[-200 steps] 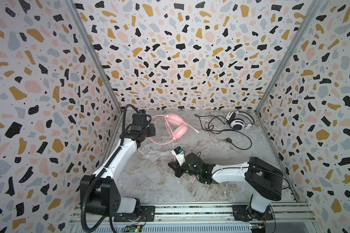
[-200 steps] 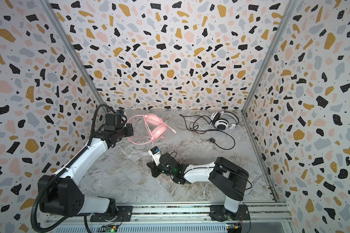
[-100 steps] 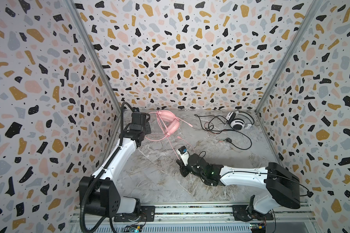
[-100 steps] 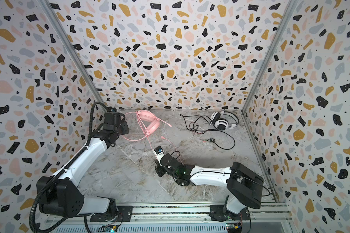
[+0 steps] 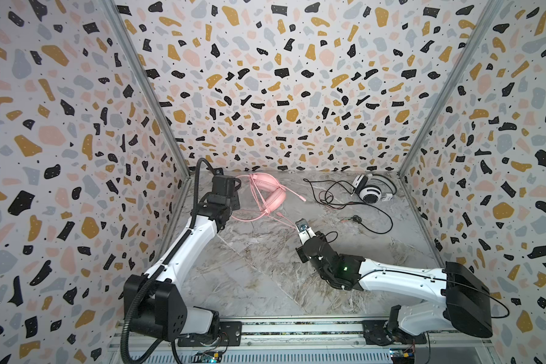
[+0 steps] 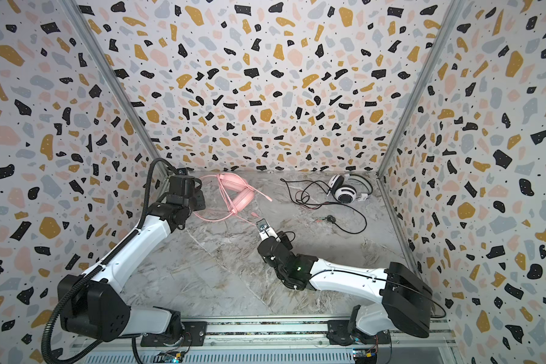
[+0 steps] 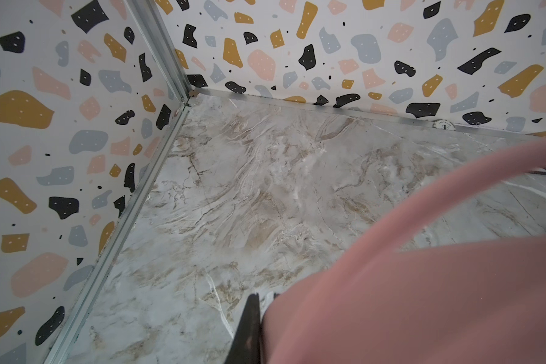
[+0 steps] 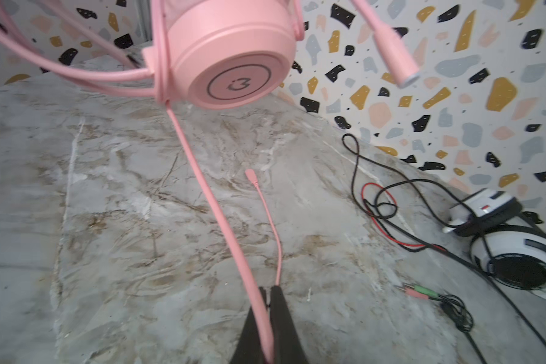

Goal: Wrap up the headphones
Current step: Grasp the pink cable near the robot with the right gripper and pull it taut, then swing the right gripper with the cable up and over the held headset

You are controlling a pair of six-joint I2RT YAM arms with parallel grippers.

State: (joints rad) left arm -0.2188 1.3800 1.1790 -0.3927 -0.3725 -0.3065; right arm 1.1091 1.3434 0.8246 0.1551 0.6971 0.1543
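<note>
Both hands clenched: left hand (image 7: 263,300) holds pink headset (image 8: 230,60) off the table (image 5: 265,268); right hand (image 8: 270,288) pinches its pink cord (image 8: 215,201). White-and-black headset (image 5: 372,192) lies well apart.

One pink headset (image 5: 276,198), one white-and-black headset (image 5: 372,193), two robot arms, left arm (image 5: 186,245), right arm (image 5: 397,277)

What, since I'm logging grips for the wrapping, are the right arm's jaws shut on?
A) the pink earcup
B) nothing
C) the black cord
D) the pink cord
D: in the right wrist view the pink cord runs between the closed jaws of the right gripper and up to the pink headset.
</note>
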